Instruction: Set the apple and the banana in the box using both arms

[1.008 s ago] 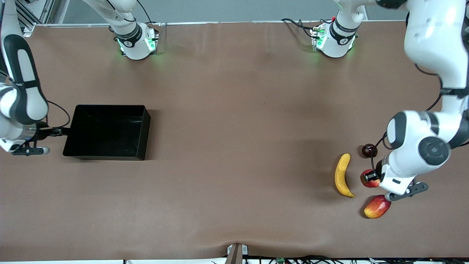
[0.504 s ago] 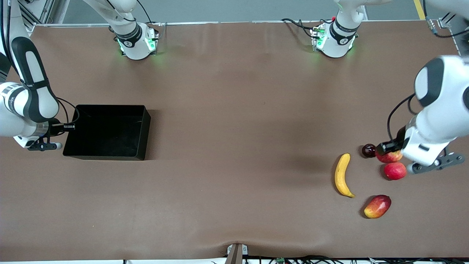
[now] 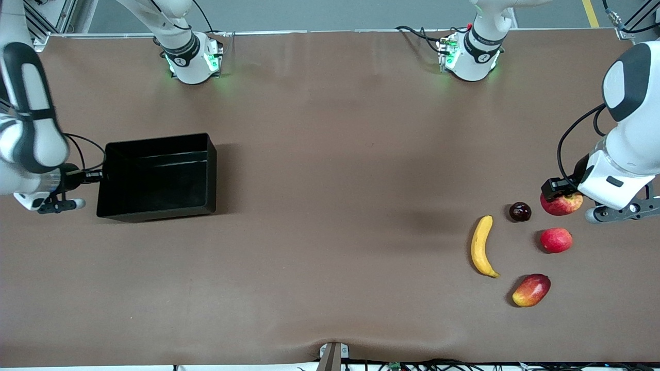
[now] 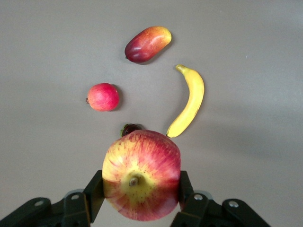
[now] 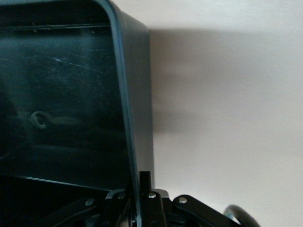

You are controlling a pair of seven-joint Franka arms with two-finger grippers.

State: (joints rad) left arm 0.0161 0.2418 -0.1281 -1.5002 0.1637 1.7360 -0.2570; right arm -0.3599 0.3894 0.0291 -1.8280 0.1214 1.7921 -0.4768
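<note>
Front view: the apple is being held clamped in the left gripper, up over the bench at the left arm's end. The banana is lying nearer the camera. The box wall is being pinched by the right gripper.

Left wrist view: the apple is being squeezed between both fingers.

Right wrist view: the box rim is being gripped.

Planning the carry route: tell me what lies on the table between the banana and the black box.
Nothing: in the front view only bare brown table lies between the banana and the box.
</note>
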